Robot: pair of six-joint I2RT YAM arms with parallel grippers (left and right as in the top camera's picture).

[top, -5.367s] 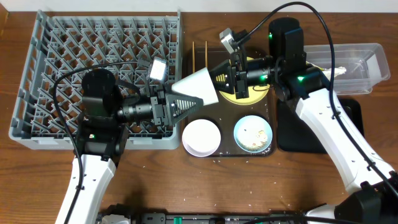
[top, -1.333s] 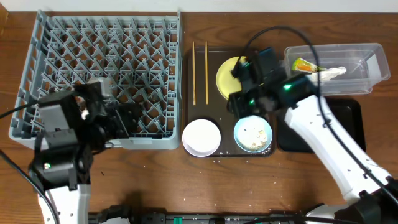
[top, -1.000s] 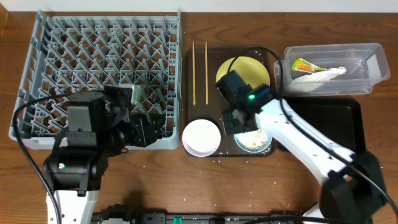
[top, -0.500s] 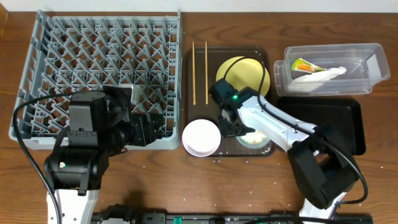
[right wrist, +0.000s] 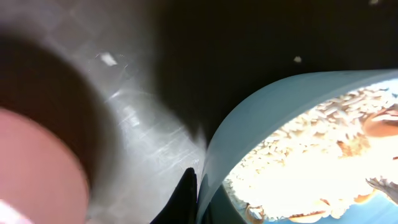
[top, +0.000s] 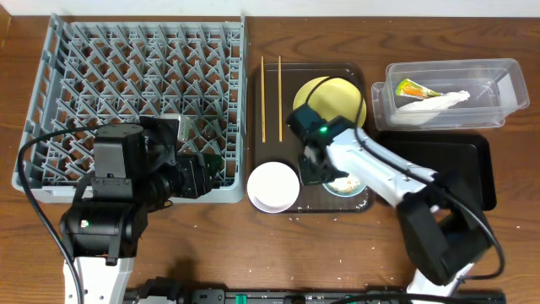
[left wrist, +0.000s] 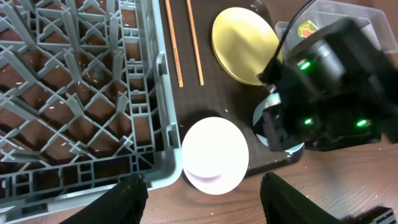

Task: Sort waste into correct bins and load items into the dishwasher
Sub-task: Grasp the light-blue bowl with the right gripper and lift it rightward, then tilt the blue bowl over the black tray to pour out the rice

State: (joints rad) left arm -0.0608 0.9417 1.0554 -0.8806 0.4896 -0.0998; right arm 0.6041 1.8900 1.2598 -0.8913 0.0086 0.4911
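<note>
My right gripper (top: 319, 169) sits at the left rim of the light blue bowl (top: 350, 187) on the brown tray. In the right wrist view a black finger (right wrist: 189, 193) presses the outside of the bowl's rim (right wrist: 261, 124), which is pinched. Beige crumbs (right wrist: 311, 149) lie inside. My left gripper (left wrist: 208, 202) is open and empty, high over the grey rack's front right corner by the white bowl (left wrist: 214, 155). The yellow plate (top: 333, 97) and two chopsticks (top: 262, 97) lie on the tray. The wrapper (top: 413, 88) and napkin (top: 439, 103) are in the clear tub (top: 498, 76). The cup is out of view.
The grey rack (top: 51, 101) fills the left side, with my left arm over its front right corner. The black tray (top: 456, 160) lies at the right below the tub. The brown serving tray (top: 287, 84) holds the dishes in the middle.
My right arm came from the tub side down to the blue bowl's left rim. My left arm pulled back from the tray to the rack's front corner and has stayed there.
</note>
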